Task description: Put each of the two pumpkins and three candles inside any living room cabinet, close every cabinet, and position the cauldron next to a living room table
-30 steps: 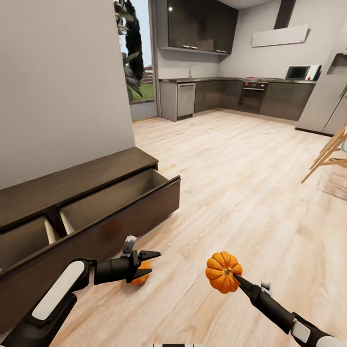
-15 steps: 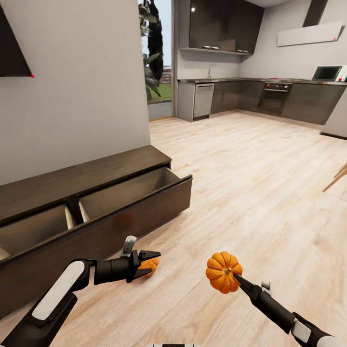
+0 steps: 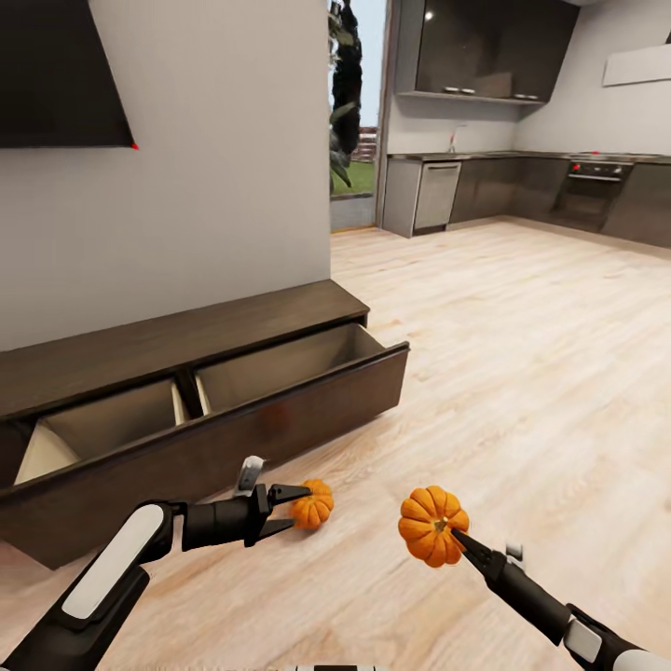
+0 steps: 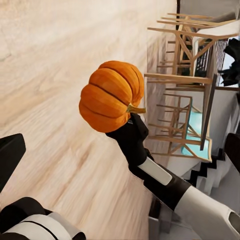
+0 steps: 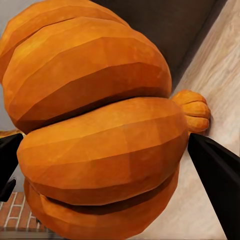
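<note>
Far left, the cabinet (image 3: 280, 424) stands with its long front pulled out; both compartments we see look empty, so nothing seems stowed yet. Near left, our left end effector (image 3: 300, 506) is open and empty, near a pumpkin (image 3: 313, 504) on the floor just short of the open front. Near right, our right end effector (image 3: 454, 534) grips the second pumpkin (image 3: 431, 526). Candles, cauldron and closing all appear left to do.
</note>
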{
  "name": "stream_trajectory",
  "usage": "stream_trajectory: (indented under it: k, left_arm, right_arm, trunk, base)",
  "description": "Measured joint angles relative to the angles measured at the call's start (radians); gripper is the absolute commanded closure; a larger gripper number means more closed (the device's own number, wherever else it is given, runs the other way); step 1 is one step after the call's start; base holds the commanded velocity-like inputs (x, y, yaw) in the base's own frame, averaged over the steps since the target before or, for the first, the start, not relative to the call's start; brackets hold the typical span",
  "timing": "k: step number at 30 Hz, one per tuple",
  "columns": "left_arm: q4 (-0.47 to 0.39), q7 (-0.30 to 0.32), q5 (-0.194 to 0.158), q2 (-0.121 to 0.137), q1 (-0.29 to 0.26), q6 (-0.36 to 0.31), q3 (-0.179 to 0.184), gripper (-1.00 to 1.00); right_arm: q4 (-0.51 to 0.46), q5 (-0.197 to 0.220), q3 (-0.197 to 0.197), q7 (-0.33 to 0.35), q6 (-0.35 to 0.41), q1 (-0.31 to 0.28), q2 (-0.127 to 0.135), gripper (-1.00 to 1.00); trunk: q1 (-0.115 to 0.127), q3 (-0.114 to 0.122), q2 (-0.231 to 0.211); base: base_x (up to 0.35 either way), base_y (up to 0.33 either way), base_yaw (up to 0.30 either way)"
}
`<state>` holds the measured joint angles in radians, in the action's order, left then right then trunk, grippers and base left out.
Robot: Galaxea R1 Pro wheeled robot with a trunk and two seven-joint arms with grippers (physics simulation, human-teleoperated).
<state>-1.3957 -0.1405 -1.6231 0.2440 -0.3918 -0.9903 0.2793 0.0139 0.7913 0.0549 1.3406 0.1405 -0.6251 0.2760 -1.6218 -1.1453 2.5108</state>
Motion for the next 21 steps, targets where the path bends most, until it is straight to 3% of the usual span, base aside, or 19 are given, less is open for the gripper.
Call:
stream_trajectory:
  k: [9, 21]
  left_arm:
    - [0.0, 0.0, 0.0, 0.0, 0.0, 0.0, 0.0, -1.0]
    - [0.001, 0.0, 0.001, 0.001, 0.0, 0.0, 0.0, -1.0]
  right_arm:
    - [0.0, 0.001, -0.001, 0.0, 0.0, 0.0, 0.0, 1.0]
    - [0.0, 0.001, 0.0, -0.002, 0.0, 0.0, 0.0, 1.0]
  trunk:
    - [0.0, 0.0, 0.0]
    - [0.0, 0.0, 0.0]
  base:
    - [0.009, -0.129, 0.263]
    - [0.097, -0.062, 0.023]
